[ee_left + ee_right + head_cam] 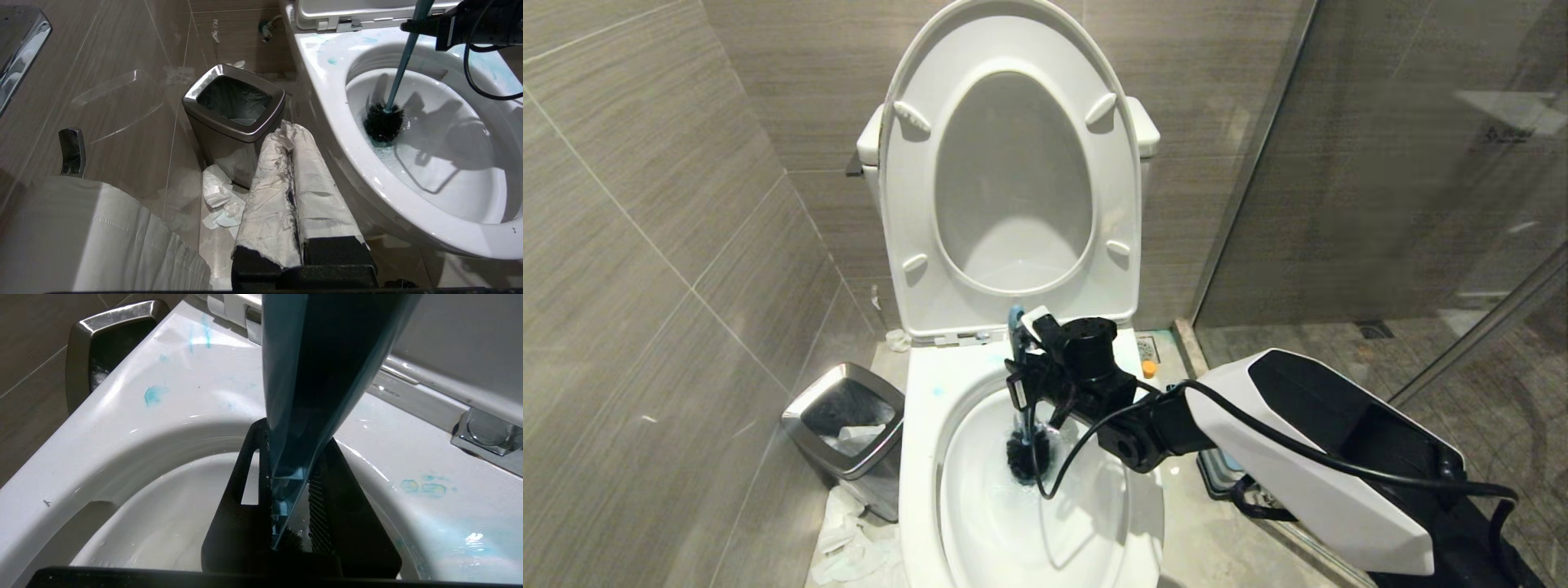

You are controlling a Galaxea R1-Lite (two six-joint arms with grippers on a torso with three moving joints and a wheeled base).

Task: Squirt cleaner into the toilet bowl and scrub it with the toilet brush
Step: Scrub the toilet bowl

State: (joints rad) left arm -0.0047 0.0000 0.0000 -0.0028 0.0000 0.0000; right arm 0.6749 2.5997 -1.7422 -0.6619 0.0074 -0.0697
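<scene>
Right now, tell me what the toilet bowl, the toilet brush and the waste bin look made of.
Toilet bowl: glossy white ceramic, by its sharp reflections. Toilet brush: matte blue-grey handle, likely plastic; stiff black bristles. Waste bin: brushed metal apparently, polished silver rim.

Toilet bowl (931,457) in the middle, near; seat (907,212) and lid (1013,188) raised upright behind it, against the tank (1145,131) at the far wall. Toilet brush (1027,453) standing in the bowl, head down at the far side of the basin, handle rising toward the far rim. Right gripper (1023,359) above the far rim, clamped on the handle, its arm reaching in from the right. Waste bin (845,425) on the floor just left of the bowl, crumpled paper (849,539) on the floor before it. Left gripper (292,179) low at the near left, beside the bowl's outer wall.
</scene>
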